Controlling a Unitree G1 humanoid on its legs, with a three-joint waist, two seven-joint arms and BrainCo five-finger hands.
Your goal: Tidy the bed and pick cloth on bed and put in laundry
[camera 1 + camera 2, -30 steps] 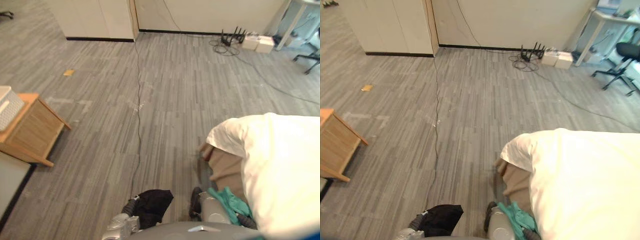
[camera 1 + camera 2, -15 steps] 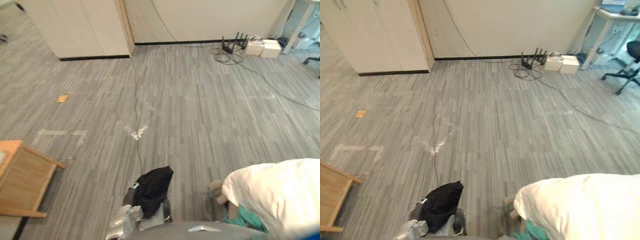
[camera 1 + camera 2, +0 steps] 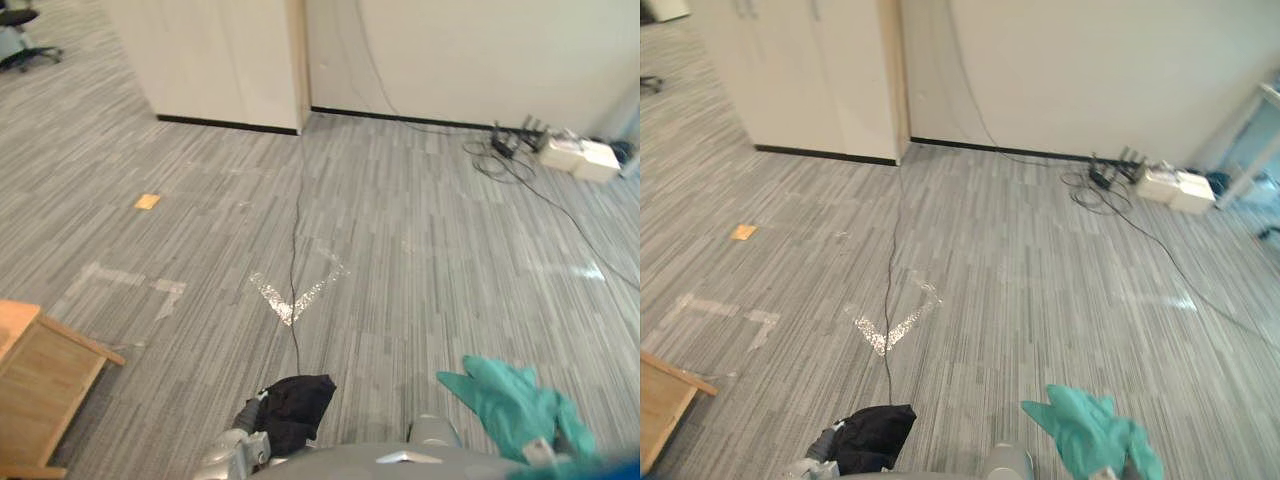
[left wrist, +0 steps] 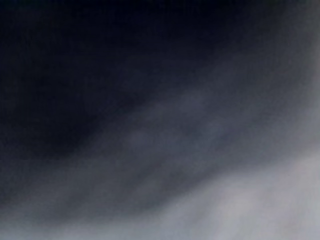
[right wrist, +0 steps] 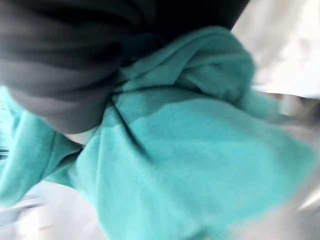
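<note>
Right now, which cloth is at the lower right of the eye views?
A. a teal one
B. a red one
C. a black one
A: the teal cloth is at the lower right of both eye views, off the floor, while the black cloth is at the lower left.
</note>
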